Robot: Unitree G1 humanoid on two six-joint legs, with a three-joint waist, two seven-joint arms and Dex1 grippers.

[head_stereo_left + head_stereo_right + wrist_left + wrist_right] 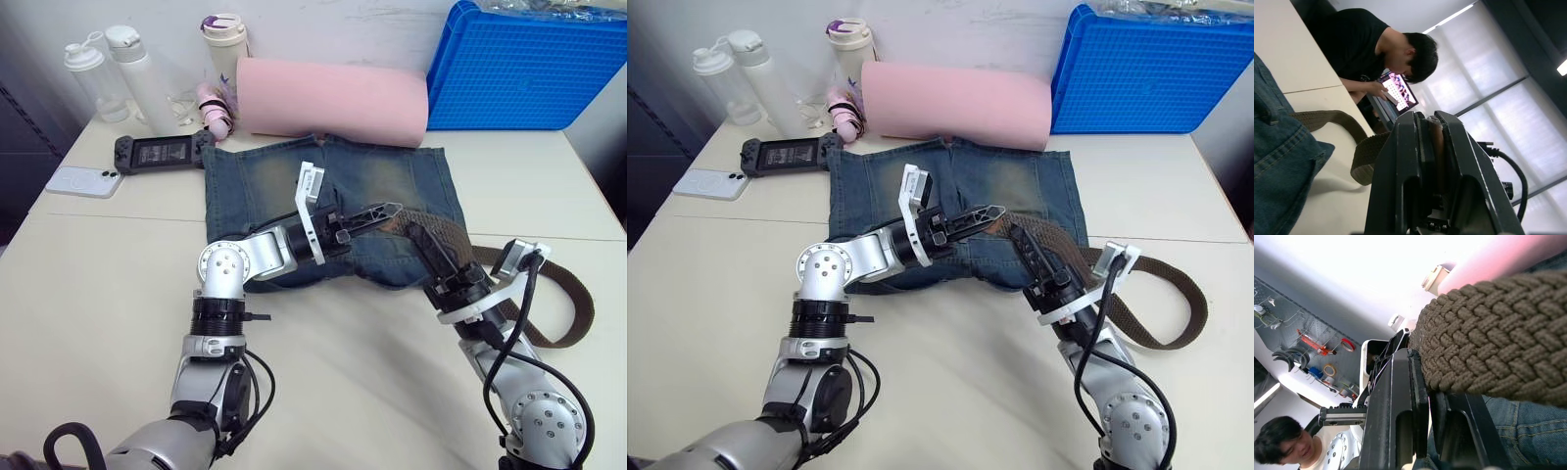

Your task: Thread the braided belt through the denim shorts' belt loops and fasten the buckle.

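Braided belt (446, 235) lies across the right side of the denim shorts (255, 191), then runs off onto the tabletop (98, 294) and loops back on the right. I can't make out the buckle or the belt loops from here.

My right hand (423, 240) is clamped on the belt where it crosses the shorts' lower right edge; the right wrist view shows the woven strap (1488, 352) pinched between the fingers (1400, 406), denim just under it.

My left hand (377, 215) sits over the middle of the shorts, tips pointing toward the right hand and nearly meeting it at the belt. In the left wrist view the fingers (1410, 171) are pressed together with a thin brownish strip in the gap; I can't tell if that is the belt.

Shorts lie flat, right in front of a pink roll (333, 98). Blue crate (529, 64) at far right. Far left: bottles (108, 69), a game controller (162, 152), a white phone (83, 181).

A person (1376, 44) in a black shirt is seated past the tabletop, looking down at a screen.
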